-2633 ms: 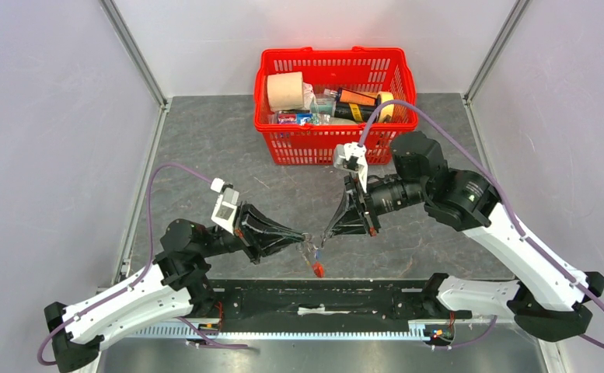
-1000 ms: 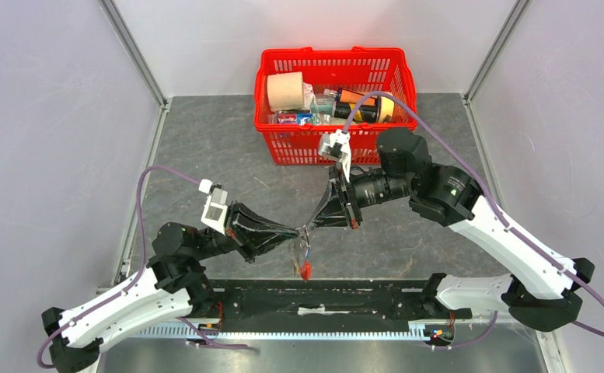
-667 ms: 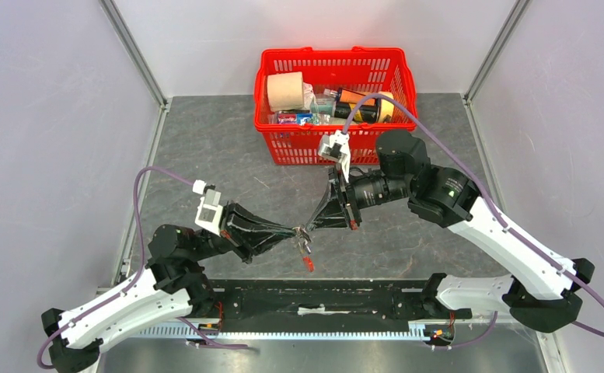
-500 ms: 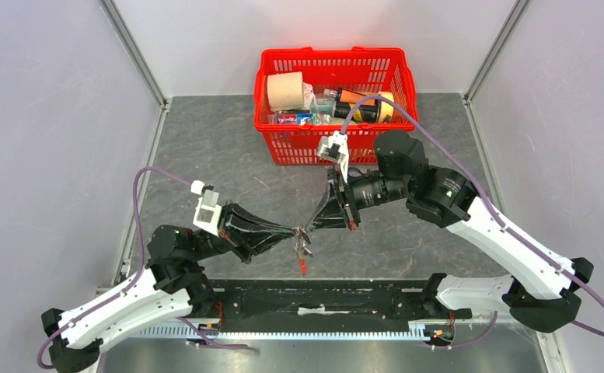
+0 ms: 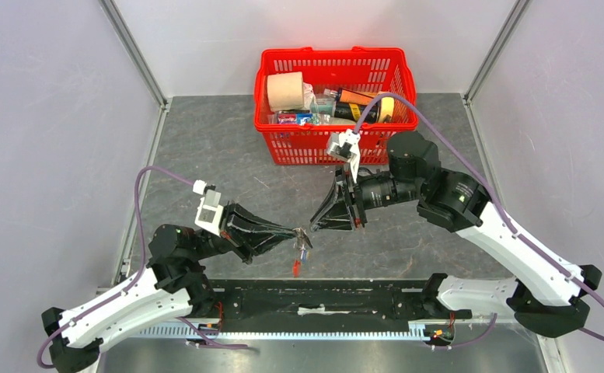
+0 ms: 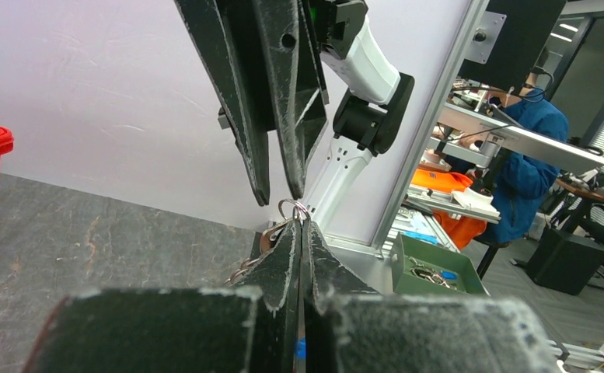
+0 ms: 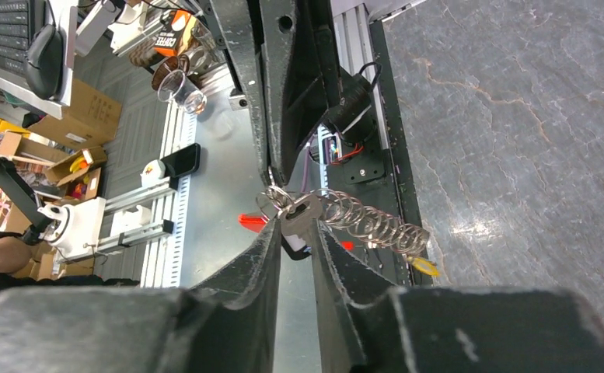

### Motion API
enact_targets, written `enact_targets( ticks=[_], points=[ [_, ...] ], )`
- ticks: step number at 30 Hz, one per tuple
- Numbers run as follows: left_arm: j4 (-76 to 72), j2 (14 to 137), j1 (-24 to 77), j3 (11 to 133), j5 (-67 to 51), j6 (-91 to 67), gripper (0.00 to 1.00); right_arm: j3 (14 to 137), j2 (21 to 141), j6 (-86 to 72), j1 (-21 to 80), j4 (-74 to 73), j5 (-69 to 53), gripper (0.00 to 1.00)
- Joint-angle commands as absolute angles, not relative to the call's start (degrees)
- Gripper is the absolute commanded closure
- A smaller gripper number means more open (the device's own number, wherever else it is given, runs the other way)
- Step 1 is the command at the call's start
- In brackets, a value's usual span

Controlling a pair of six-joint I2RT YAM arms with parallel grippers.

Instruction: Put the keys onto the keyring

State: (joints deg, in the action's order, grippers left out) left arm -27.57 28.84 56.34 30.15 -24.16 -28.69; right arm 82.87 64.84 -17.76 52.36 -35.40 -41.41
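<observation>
While it dangles, keyring (image 7: pixel 368 222) silvery, coiled, red-tipped

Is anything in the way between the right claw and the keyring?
No, nothing visible is in the way. The left gripper pinches the keyring, and the right gripper has its open tips right next to it, with only air between.

Reaches in from 7 o'clock with the left arm (image 5: pixel 120 301), left gripper (image 5: pixel 298 232) pinched closed, aimed toward 3 o'clock. Stretches in from 4 o'clock with the right arm (image 5: pixel 516 245), right gripper (image 5: pixel 315 226) slightly parted, just beside the left.
</observation>
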Motion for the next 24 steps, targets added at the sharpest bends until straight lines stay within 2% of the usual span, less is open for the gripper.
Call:
enact_targets(
  ticks=[1, 6, 11, 24],
  points=[
    [-31.48, 29.03, 56.25, 30.85, -25.06, -29.50, 0.98, 85.92, 63.53, -15.48, 52.48, -35.30, -41.04, 0.68],
    [-32.66, 29.39, 56.25, 30.93, -26.65, -30.40, 0.98, 87.28, 65.11, -14.49, 52.51, -35.51, -44.39, 0.56],
    [-33.44, 29.58, 56.25, 31.01, -27.90, -31.28, 0.98, 88.12, 66.98, -13.52, 52.56, -35.51, -47.18, 0.50],
    [-34.05, 29.38, 56.25, 30.92, -28.79, -32.27, 0.98, 87.71, 68.44, -15.06, 52.73, -31.71, -54.23, 0.50]
  ],
)
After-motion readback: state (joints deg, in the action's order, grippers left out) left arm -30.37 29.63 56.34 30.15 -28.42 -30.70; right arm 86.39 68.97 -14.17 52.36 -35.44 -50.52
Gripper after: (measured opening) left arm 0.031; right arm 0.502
